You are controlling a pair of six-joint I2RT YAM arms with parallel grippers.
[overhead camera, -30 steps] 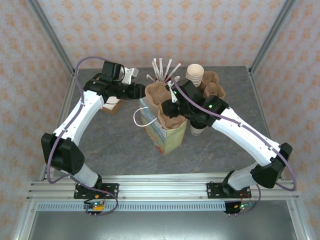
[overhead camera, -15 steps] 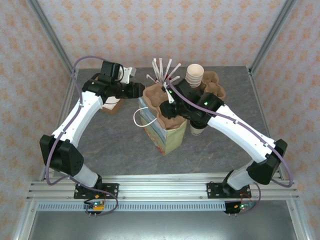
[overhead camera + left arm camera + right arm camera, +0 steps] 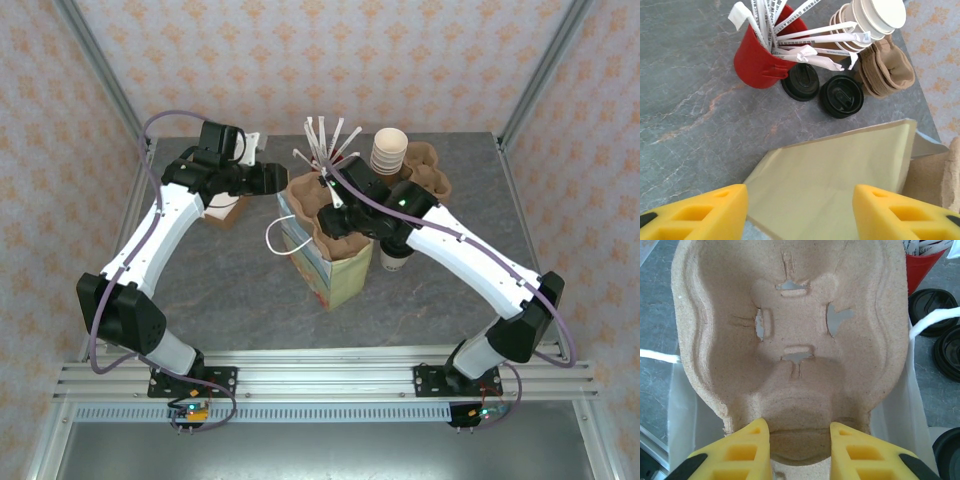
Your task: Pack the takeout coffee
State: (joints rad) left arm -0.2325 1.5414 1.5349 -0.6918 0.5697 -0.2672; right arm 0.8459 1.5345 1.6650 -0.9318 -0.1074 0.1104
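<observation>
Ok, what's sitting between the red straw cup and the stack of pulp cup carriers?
A black lid and a second black lid, on the table, in the left wrist view.

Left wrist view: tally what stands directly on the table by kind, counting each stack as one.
Red cup of straws: 1
Black lids: 2
Stack of cream cups: 1
Stack of pulp carriers: 1
Paper bag: 1
Total: 6
</observation>
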